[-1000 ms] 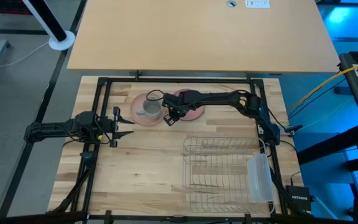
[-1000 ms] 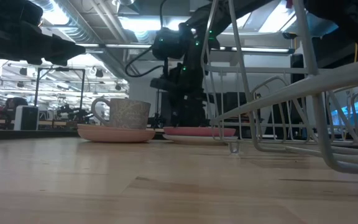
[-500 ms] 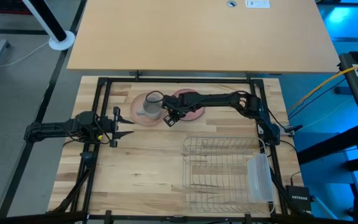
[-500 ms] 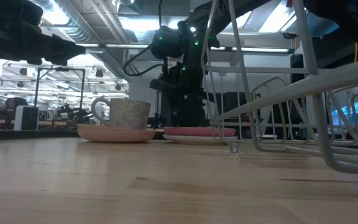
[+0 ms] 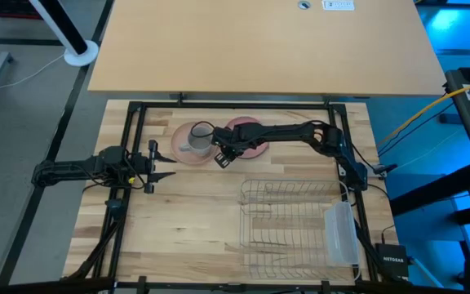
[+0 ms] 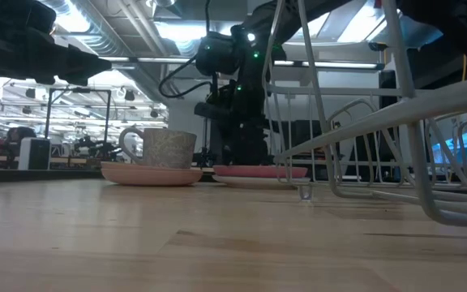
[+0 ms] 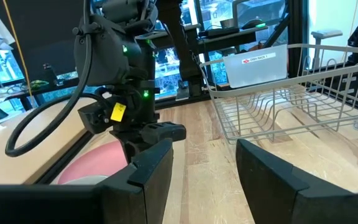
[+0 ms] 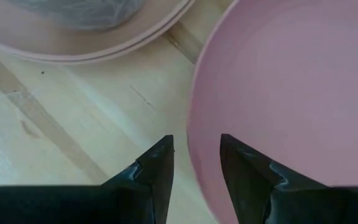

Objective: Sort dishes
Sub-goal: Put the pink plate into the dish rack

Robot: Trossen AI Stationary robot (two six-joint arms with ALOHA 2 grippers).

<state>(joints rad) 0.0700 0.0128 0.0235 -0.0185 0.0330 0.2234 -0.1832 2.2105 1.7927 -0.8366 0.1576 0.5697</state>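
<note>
A pink plate (image 5: pixel 255 143) lies flat on the table at the far middle. To its left, a salmon-pink plate (image 5: pixel 178 152) lies flat with the small grey mug (image 5: pixel 194 143) standing on it. My right gripper (image 5: pixel 221 157) is open and points down at the pink plate's near-left rim (image 8: pixel 194 134). One finger (image 8: pixel 157 171) is outside over the wood and one finger (image 8: pixel 247 177) is over the plate's inside; I see no touch. My left gripper (image 5: pixel 161 157) is open and empty at the table's left. The patterned plate does not show.
A wire rack (image 5: pixel 292 220) stands at the near right, with a translucent plastic tray (image 5: pixel 341 233) on its right end. It also shows in the left wrist view (image 7: pixel 291 106). Bare wood lies between the plates and the rack and at the near left.
My right gripper has hardly moved, staying at the pink plate's near-left rim. The plates and the mug have kept still.
</note>
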